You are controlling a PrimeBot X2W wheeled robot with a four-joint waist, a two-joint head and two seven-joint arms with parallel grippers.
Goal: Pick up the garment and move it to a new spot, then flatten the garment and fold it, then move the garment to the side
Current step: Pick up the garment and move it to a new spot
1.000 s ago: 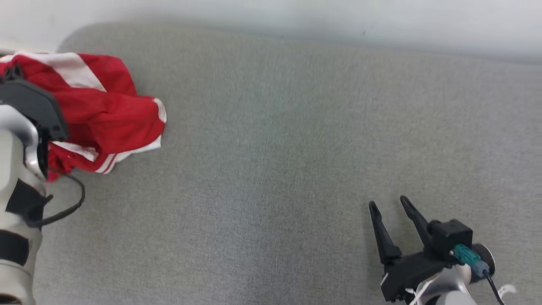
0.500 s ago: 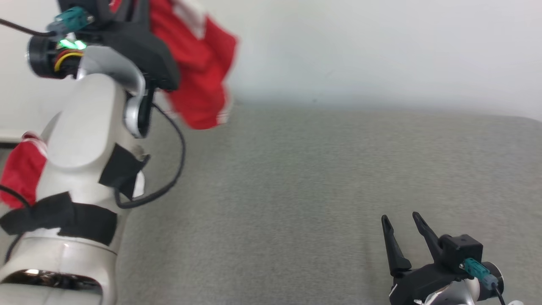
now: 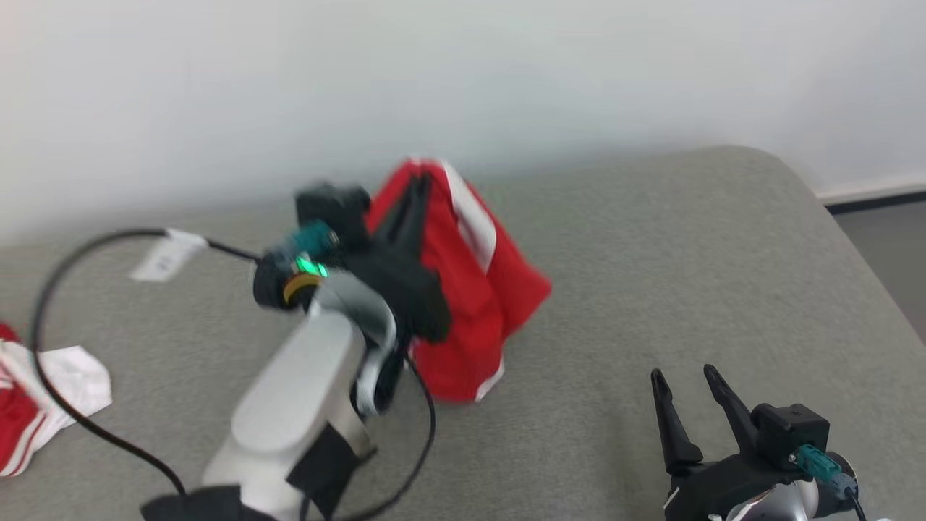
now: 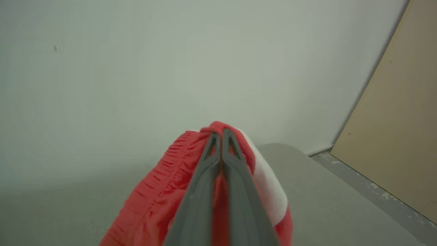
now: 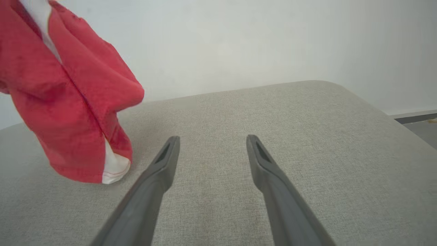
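Observation:
The garment is red with white stripes and hangs bunched from my left gripper, which is shut on its top edge. Its lower hem touches or nearly touches the grey padded surface. In the left wrist view the two fingers press together over the red cloth at my left gripper. My right gripper stands open over the surface at the lower right with nothing between its fingers. The right wrist view shows the garment hanging to the left of my right gripper.
Another red and white cloth lies at the left edge of the grey surface. A white wall rises behind it. The surface's rounded right corner drops to a dark floor. A tan panel stands at the right in the left wrist view.
My left arm has lifted the garment off the surface at the left and carried it toward the middle. The head camera has shifted. My right gripper has stayed open and low.

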